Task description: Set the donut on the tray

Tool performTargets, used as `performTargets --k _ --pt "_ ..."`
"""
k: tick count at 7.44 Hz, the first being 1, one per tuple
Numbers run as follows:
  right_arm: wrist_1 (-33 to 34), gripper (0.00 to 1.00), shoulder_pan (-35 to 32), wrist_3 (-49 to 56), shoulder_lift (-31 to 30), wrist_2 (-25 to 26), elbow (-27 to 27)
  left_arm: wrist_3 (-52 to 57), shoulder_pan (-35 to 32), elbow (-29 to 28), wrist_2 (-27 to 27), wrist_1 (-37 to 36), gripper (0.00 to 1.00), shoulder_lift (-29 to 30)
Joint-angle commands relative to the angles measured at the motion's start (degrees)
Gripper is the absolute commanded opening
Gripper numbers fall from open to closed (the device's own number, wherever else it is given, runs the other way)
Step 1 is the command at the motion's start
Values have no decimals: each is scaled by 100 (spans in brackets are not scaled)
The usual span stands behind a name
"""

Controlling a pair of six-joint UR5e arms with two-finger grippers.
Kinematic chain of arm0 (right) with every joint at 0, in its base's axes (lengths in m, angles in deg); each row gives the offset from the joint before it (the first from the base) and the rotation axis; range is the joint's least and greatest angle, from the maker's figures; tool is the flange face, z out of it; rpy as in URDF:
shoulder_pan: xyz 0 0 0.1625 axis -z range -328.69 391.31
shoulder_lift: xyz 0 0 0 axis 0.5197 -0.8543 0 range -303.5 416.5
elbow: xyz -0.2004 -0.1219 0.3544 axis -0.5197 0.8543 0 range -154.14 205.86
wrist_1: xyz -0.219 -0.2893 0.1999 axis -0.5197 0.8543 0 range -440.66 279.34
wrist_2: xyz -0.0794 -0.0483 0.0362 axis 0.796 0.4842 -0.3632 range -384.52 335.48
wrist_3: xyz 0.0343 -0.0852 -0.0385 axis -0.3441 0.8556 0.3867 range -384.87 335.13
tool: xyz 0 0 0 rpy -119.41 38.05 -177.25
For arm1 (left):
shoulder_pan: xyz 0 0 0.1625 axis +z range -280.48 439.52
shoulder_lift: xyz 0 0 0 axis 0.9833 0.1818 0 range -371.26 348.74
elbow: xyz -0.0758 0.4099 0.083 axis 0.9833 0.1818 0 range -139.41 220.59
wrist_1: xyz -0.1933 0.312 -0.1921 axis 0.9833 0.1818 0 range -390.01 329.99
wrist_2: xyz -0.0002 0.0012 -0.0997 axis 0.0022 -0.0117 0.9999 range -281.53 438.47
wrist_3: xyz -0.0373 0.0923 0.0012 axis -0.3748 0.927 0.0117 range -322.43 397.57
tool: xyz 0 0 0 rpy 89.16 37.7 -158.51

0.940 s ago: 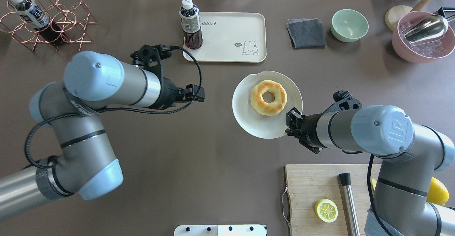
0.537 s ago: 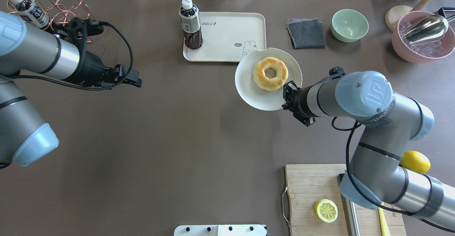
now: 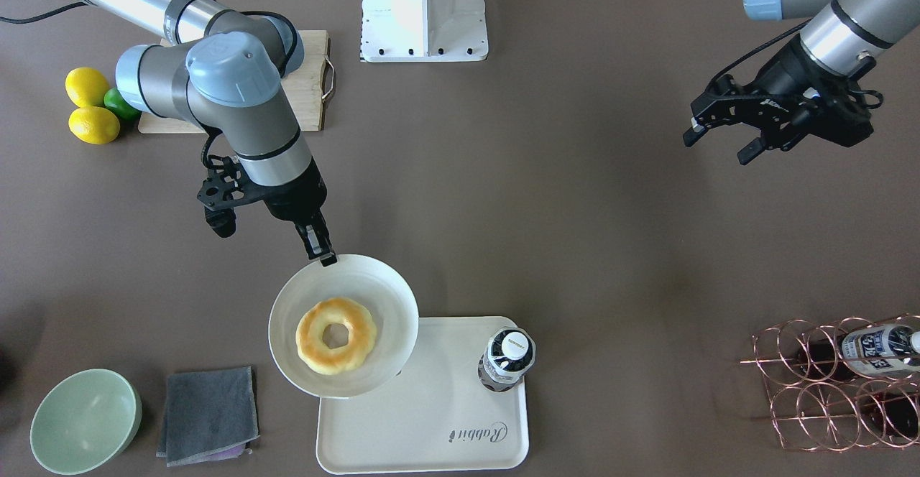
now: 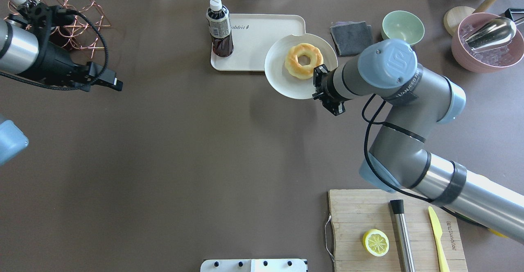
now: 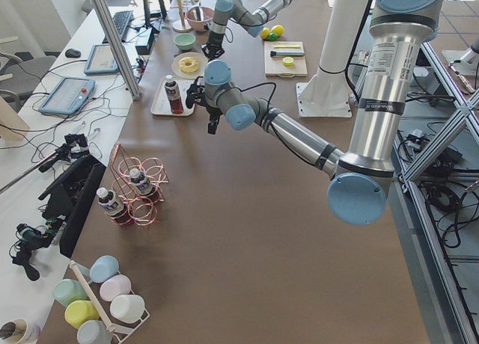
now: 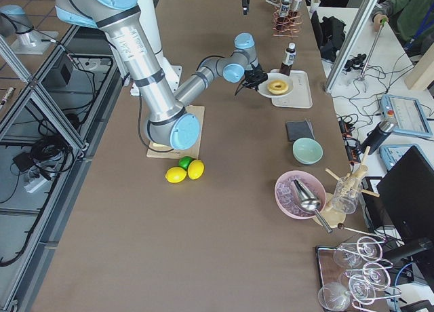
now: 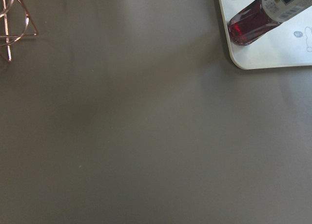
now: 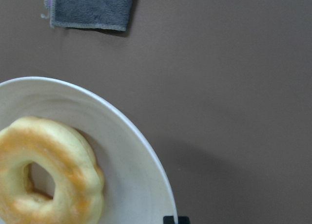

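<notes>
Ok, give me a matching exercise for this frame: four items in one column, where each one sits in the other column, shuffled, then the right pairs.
Items
1. donut
2. bottle
3. lemon half
4. grey cloth

Places
A. on the cutting board
B. beside the green bowl
C. standing on the tray
D. on the white plate

Pairs: 1-D, 2-C, 3-A, 4-B
</notes>
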Motion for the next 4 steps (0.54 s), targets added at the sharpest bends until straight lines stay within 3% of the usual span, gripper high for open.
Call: performTargets --k 1,2,4 --pt "-327 0 -240 -308 1185 -66 1685 923 -691 -199 564 2 99 -310" --pt "-826 0 -232 -474 1301 -57 2108 1004 -736 -200 575 2 99 -346" --pt "-1059 0 -92 -721 1749 48 2831 1005 -745 -157 575 2 99 -355"
